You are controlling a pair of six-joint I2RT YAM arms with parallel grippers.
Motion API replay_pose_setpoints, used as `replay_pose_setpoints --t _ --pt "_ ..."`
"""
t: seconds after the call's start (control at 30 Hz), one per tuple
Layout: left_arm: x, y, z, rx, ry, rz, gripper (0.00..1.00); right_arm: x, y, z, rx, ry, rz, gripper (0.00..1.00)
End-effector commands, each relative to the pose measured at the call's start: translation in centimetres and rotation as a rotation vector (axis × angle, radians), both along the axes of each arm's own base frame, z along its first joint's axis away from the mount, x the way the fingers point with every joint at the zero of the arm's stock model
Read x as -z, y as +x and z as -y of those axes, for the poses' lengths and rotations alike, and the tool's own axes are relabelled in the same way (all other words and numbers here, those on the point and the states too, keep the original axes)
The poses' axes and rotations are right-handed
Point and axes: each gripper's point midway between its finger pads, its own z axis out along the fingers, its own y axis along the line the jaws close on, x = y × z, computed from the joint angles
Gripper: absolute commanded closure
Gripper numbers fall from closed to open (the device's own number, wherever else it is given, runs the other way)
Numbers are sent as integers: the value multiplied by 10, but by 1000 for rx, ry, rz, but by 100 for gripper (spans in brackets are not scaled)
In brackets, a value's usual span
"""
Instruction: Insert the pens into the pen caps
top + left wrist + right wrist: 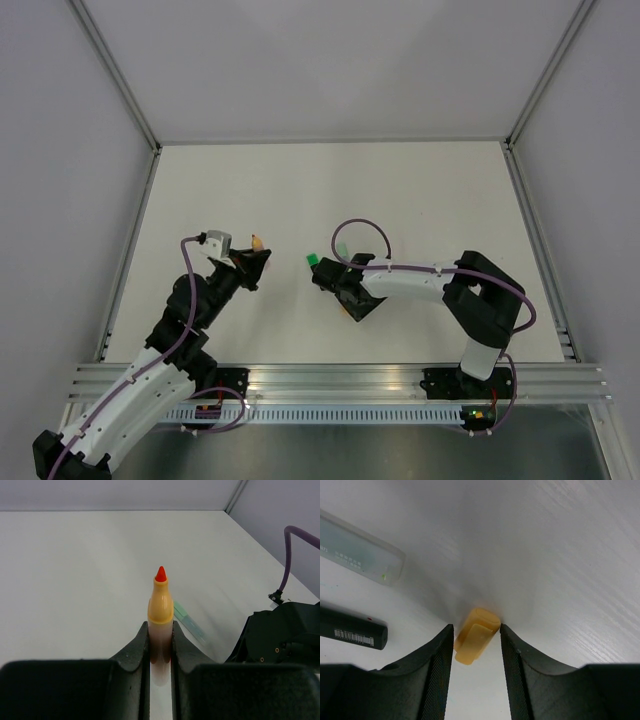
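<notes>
right gripper (476, 628) straddles chunky, smooth orange-yellow cap (474, 645).

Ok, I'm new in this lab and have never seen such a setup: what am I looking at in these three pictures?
Two robot arms, left and right, are bolted at the near edge of a white table. One picture looks down from above; the other two come from cameras on each wrist. The left hand is shut on a pale orange pen, tip uncovered. The right hand sits over an orange-yellow cap lying on the table, a finger on each side; whether it pinches yet is unclear. Beside it lie a black pen and a pale greenish piece.
</notes>
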Motion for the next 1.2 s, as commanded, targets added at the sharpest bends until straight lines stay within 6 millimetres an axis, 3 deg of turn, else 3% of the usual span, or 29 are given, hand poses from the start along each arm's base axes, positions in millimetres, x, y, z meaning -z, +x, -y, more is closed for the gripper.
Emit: replay_pose_setpoints --t 0.0,0.2,0.23,0.53,0.73,0.83,0.9,1.0,1.13,1.17 --pt "-2 2 -4 -20 11 23 98 6 4 -4 92 34 -13 52" --pt "-5 0 -5 -20 5 32 98 12 5 0 77 31 -2 65" --pt "-5 0 -5 -19 4 34 98 12 6 0 64 33 6 73" --pt "-8 -4 4 39 -1 46 98 5 7 14 -134 -52 28 100" --pt "-4 -8 24 147 16 27 98 -11 6 17 -252 -44 66 100" --pt "-8 -18 39 247 2 50 98 -39 16 12 -312 -15 152 100" --pt "-12 -23 49 311 -11 61 98 -70 26 8 -383 1 242 100" --pt "-18 -36 67 445 -37 76 98 -129 50 -6 -532 12 453 100" --pt "-3 -40 86 560 -26 2 98 -218 73 -27 -674 65 771 100" --pt "-3 -41 89 582 -26 -3 98 -231 75 -31 -711 57 804 100"
